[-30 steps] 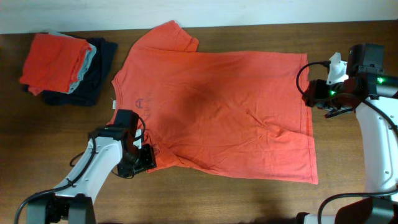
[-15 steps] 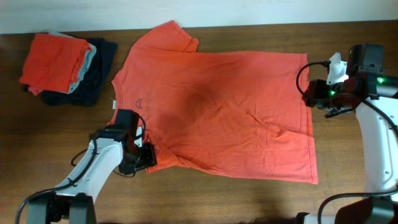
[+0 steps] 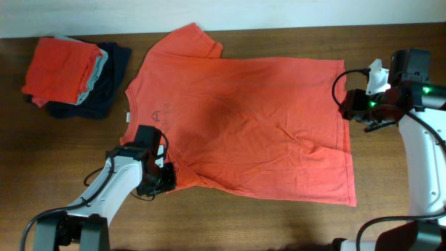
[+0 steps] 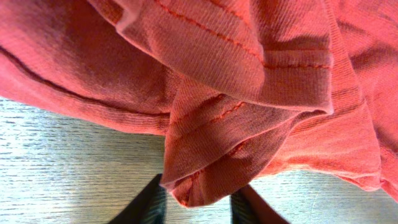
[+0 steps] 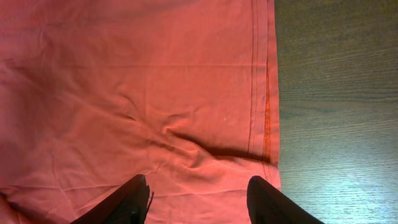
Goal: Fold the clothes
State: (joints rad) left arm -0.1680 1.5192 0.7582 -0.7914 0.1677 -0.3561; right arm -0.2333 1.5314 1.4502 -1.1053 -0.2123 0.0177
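Orange-red cotton T-shirt [image 3: 244,118]: our left gripper [image 4: 196,208] had just narrowed onto its sleeve fold [image 4: 205,149], ready to lift; right gripper [image 5: 199,199] hovered wide.

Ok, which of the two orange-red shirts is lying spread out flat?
The spread-out shirt in the middle, opened to full width with its sleeves showing. The other orange-red shirt is folded small and sits on a dark garment in the corner.
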